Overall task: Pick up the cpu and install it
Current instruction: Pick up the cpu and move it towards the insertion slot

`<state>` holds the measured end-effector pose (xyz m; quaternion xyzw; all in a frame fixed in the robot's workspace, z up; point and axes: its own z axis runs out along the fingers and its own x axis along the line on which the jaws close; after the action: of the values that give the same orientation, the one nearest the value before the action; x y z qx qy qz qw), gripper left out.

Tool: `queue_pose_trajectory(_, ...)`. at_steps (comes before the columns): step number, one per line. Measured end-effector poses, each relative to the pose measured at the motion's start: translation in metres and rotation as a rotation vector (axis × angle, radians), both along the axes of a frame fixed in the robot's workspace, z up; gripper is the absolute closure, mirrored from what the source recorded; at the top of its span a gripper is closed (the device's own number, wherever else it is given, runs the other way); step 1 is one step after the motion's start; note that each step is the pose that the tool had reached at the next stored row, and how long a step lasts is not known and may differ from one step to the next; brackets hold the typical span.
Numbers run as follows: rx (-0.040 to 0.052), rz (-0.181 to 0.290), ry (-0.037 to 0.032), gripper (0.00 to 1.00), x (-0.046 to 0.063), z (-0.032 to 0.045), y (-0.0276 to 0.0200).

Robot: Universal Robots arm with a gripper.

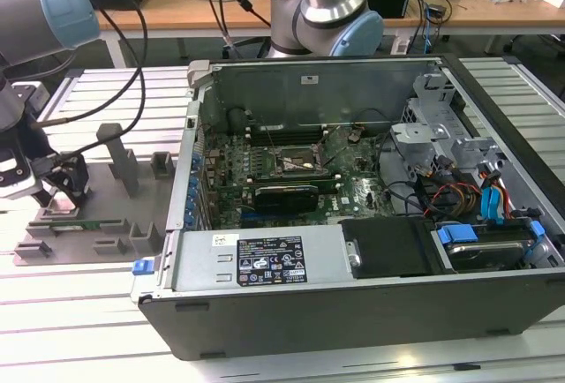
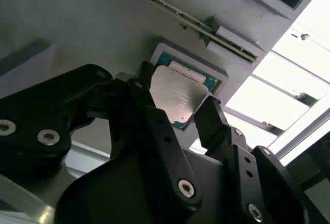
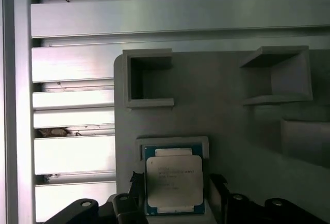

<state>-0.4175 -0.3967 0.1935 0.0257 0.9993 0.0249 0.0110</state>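
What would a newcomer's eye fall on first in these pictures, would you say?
The open computer case, its insides bare, takes up the middle and right of the exterior view. At that view's left the pincer hangs low over a grey tray. In the first wrist view the shiny cpu lies in its tray pocket, right at the pincer.

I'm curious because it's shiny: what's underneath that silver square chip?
The cpu lies in a shallow square pocket of the grey tray. The pocket's rim shows around it; its floor is covered.
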Motion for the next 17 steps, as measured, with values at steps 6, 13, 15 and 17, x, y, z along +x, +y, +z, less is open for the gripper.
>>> queue_pose_trajectory(6,0.0000,0.010,-0.0001,0.40,0.0000,-0.0032,0.0018)
queue_pose_trajectory(13,0.0023,0.029,-0.0003,0.40,-0.0001,-0.0051,0.0030)
queue_pose_trajectory(15,0.0024,0.029,-0.0002,0.40,-0.0001,-0.0051,0.0031)
queue_pose_trajectory(17,0.0030,0.029,-0.0005,0.40,0.0000,-0.0052,0.0034)
